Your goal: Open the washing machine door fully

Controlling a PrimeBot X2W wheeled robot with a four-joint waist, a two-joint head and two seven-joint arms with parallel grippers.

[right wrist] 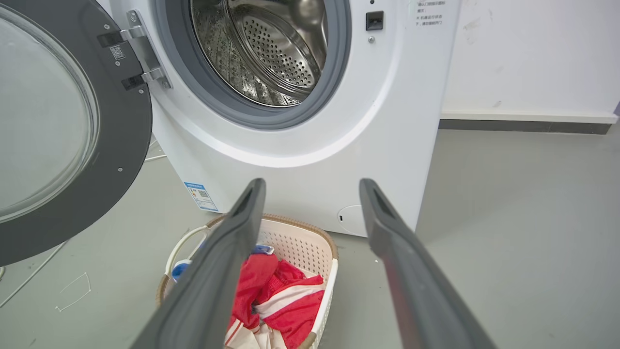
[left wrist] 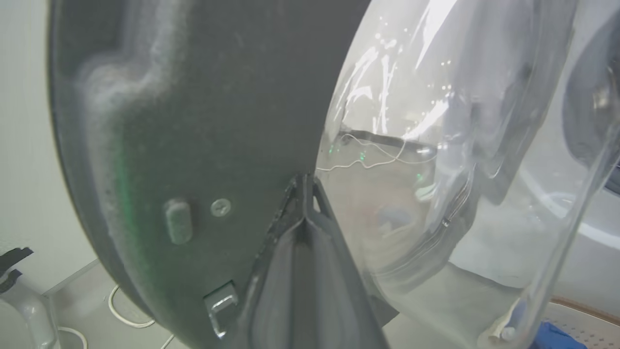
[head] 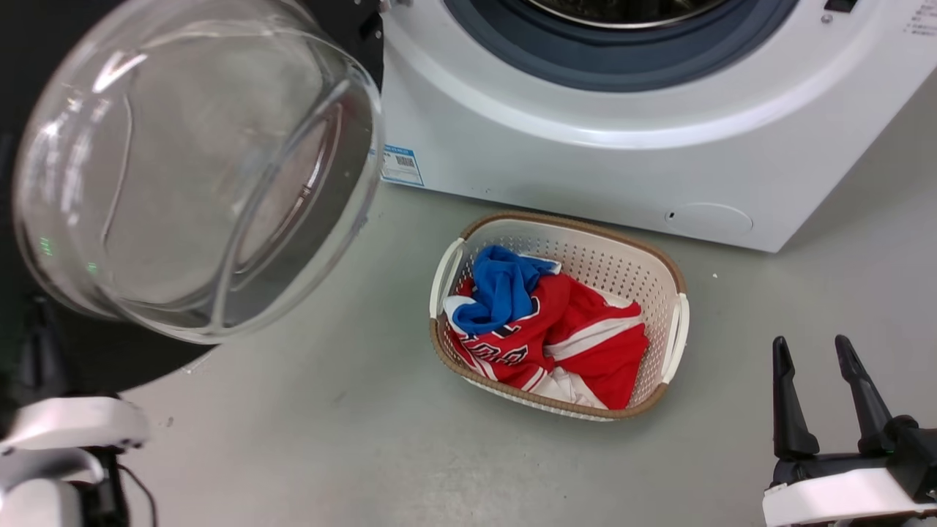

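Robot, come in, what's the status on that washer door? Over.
Left claw shut, tips at inner face of large round glossy black door with clear glass bowl. Right claw open, empty. Door swung wide. White perforated basket on floor, apart from door.

Clear, glossy glass dome on the washing machine door [head: 198,168] at nine o'clock. The drum [right wrist: 271,53] shines, perforated steel. The basket [head: 637,278], perforated white plastic, holds red cloth [head: 585,329].
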